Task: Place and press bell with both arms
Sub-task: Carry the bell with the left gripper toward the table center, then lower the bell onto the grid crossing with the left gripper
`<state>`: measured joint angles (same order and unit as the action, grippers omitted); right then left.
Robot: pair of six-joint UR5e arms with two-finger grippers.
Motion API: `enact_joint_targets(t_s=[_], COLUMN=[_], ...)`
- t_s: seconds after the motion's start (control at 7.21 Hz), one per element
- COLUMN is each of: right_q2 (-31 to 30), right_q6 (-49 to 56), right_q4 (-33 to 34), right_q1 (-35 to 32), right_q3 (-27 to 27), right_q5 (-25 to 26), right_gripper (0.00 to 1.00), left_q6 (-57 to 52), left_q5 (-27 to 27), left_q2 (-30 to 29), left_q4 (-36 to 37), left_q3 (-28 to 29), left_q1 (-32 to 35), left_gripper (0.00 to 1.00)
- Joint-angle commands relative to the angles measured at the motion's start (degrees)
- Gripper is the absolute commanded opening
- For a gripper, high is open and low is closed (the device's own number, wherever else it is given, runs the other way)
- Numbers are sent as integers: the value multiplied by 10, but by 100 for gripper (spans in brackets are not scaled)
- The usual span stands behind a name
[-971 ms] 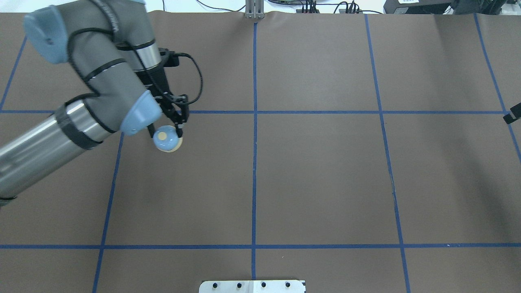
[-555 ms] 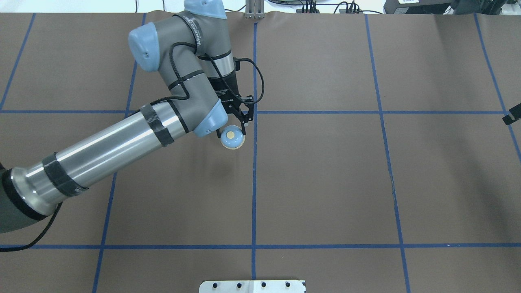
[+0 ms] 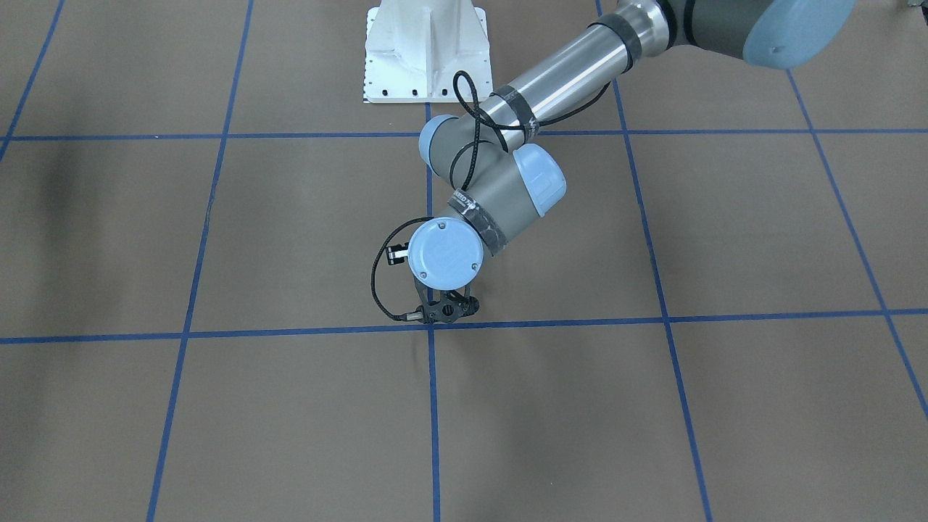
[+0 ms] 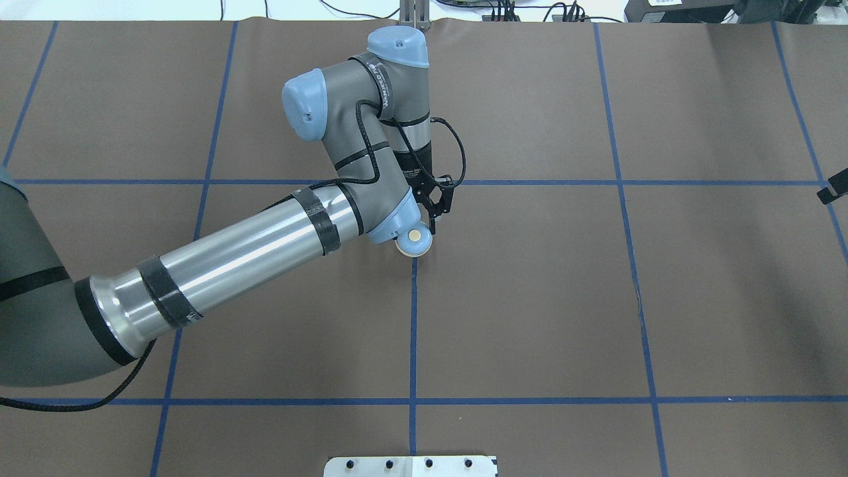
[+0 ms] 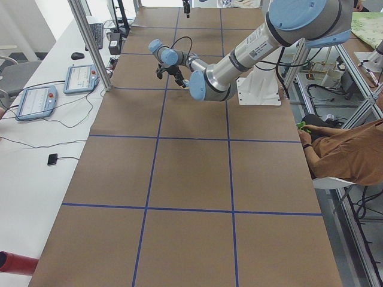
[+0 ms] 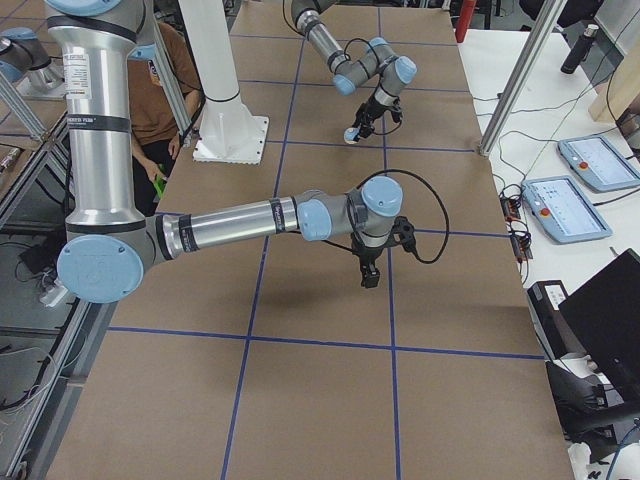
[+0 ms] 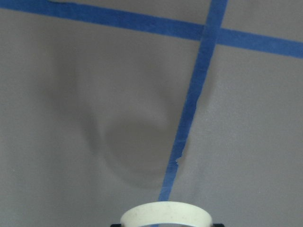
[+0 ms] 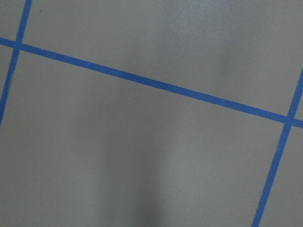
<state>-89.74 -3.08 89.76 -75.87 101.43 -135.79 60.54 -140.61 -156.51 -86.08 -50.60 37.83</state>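
Bell (image 4: 414,242): cream button and base rim; blue dome mostly in view
Axis: upright; button faces up
Place: held just robot-side of the centre tape cross (image 4: 415,182)
Left gripper (image 4: 428,222): clamped on bell
Right gripper (image 6: 368,274): empty; whether open or closed cannot be told

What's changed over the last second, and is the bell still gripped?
The left arm swung toward the robot's right, carrying the light-blue dome-shaped call bell with cream base from the left squares to the central blue tape line. The left pincer stayed shut on it; it seems still off the brown table cover, a shadow beneath. The black tip at the overhead view's right edge has not moved.
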Motion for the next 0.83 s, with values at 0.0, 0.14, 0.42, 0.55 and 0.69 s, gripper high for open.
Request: enact_joint_targets(t_s=[0.0,0.14,0.42,0.55,0.69], right_q2=[0,0,0,0,1], right_q6=[0,0,0,0,0], right_q4=[0,0,0,0,0], right_q1=[0,0,0,0,0], right_q3=[0,-1,-1,-1,-1], right_q5=[0,0,1,0,0], right_gripper=[100,100,100,100,100], left_q6=[3,3,2,2,2], left_q5=[14,14,14,14,15], left_q2=[-1,-1,0,1,1], left_q4=[-7,-8,-9,-12,-18], left_q3=[10,11,11,11,15], left_q1=[-9,-9,-14,-14,-17], left_gripper=[33,33,46,51,52])
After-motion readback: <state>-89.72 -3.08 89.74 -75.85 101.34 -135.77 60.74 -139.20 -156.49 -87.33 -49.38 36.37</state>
